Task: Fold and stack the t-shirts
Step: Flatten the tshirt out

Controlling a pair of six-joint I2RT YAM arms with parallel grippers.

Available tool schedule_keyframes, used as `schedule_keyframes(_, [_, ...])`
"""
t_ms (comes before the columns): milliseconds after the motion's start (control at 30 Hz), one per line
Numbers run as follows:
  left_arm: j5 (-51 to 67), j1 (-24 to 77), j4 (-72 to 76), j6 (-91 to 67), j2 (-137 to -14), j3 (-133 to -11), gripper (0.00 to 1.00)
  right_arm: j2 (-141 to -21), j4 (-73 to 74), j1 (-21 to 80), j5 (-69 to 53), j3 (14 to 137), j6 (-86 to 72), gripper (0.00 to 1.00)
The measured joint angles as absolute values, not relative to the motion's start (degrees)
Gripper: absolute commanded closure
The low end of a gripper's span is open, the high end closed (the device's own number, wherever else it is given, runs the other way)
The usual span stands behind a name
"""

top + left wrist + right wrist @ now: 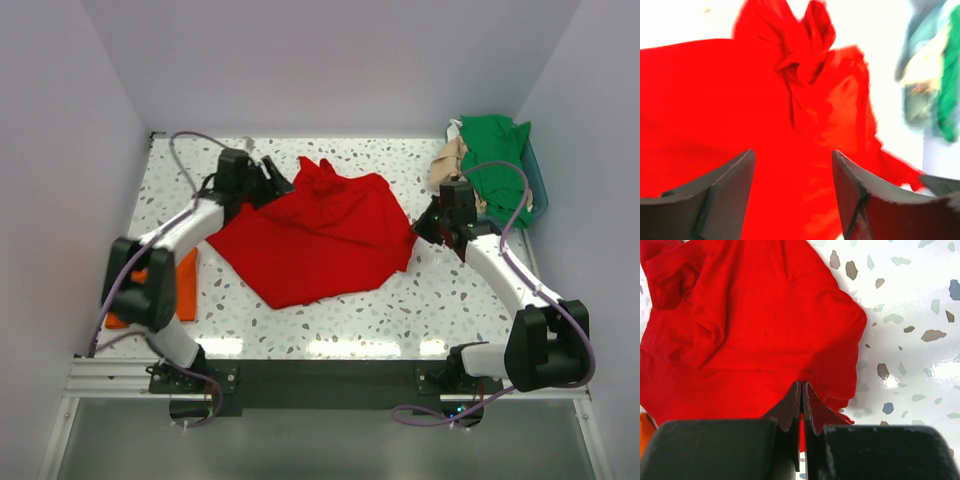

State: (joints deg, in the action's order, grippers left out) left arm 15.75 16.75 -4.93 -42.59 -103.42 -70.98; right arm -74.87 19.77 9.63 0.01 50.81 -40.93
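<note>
A large bright red t-shirt (315, 235) lies crumpled and spread on the speckled table, with a bunched knot at its far edge. My left gripper (272, 186) is open at the shirt's far left edge; in the left wrist view its fingers (735, 175) stand wide apart over the red cloth (790, 100). My right gripper (427, 224) is at the shirt's right corner, shut on the red cloth's edge (760, 325), with a strip of red showing between the jaws (802, 383). A folded orange t-shirt (183, 285) lies at the left. Green (493, 150) and tan (450, 160) tees hang from the basket.
A teal plastic basket (538, 180) stands at the back right corner against the wall. White walls close in the table on three sides. The left arm partly covers the orange shirt. The arm bases stand at the near edge.
</note>
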Motion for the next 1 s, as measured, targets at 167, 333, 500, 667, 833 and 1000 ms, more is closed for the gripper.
schedule_keyframes(167, [2.92, 16.34, -2.85, -50.50, -74.06, -50.06, 0.44, -74.87, 19.57, 9.63, 0.01, 52.05, -40.49, 1.00])
schedule_keyframes(333, [-7.11, 16.51, -7.97, -56.80, -69.30, -41.74, 0.54, -76.36, 18.76, 9.63, -0.10, 55.48, -39.86, 1.00])
schedule_keyframes(500, [-13.52, 16.51, -14.31, -60.55, -77.28, -41.95, 0.60, -79.64, 18.46, 9.63, -1.08, 59.20, -39.46, 1.00])
schedule_keyframes(667, [-17.12, 16.32, -16.78, -61.60, -88.03, -47.33, 0.64, -83.40, 18.72, 9.63, -1.69, 65.19, -38.70, 1.00])
schedule_keyframes(833, [-18.68, 15.05, -18.63, -60.90, -99.85, -56.71, 0.69, -87.02, 18.31, 9.63, -3.44, 73.60, -38.39, 1.00])
schedule_keyframes(1000, [-19.86, 13.69, -20.88, -57.58, -111.39, -71.77, 0.75, -88.09, 17.54, 9.45, -5.15, 79.79, -38.57, 1.00])
